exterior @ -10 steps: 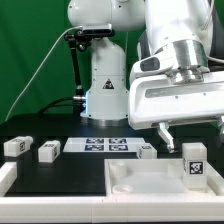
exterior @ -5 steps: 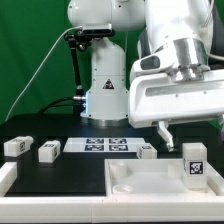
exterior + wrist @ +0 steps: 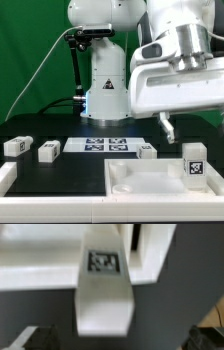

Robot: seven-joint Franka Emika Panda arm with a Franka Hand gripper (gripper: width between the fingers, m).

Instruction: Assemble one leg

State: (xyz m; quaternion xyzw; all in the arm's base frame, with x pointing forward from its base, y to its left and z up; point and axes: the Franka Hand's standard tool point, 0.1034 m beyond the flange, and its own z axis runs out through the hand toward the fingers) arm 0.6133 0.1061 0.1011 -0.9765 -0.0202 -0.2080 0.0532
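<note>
Grey-fingered tool [image 3: 118,336] hangs wide and empty above the upright leg [image 3: 194,163], jaws either side of it without contact; that leg stands on the corner of the square tabletop [image 3: 130,178] at the exterior view's right. Judged: leg placed, seating not verifiable, tightening may remain. Count: four legs in total, three being loose legs [image 3: 47,152] on the worktop [image 3: 60,178]; one tabletop; one marker board [image 3: 105,146].

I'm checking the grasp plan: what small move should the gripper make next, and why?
Probably lower straight down over the upright leg. The gripper is open and hangs above it; the wrist view shows the leg between the spread fingers, touching neither, so nothing is gripped yet.
</note>
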